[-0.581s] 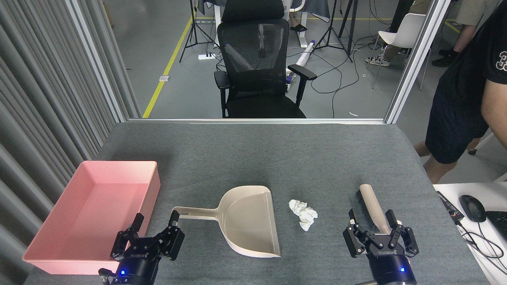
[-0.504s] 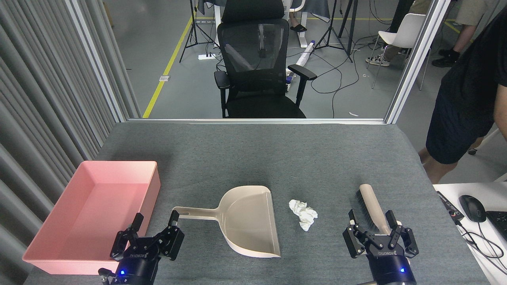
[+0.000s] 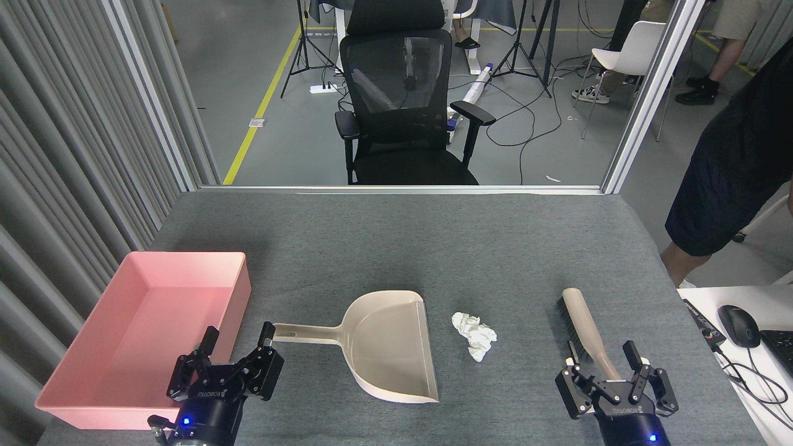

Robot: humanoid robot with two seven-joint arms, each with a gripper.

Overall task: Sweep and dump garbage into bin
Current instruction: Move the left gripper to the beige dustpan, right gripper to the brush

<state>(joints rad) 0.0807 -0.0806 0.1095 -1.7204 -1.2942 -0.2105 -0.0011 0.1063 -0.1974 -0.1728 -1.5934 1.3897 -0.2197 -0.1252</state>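
Both end effectors open: left end effector [image 3: 238, 345] by dustpan [image 3: 387, 344] handle, right end effector [image 3: 602, 370] held above brush [image 3: 583, 327] handle; "ROBOTIQ" printed upside-down.

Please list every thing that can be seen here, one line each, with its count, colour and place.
Shallow rectangular plastic bin: one, pink, table's left edge.
Long-handled plastic dustpan: one, beige, table centre, handle pointing left.
Crumpled tissue paper garbage: one wad, white, right of dustpan.
Hand brush: one, beige handle, dark bristles, table right.
Felt-covered table: one, grey.
Mesh office chair: one, black, behind table.
Computer mouse: one, black, side desk.
Person: one, dark clothes, right.
Left tool: open, near dustpan handle.
Right tool: open, above brush handle.
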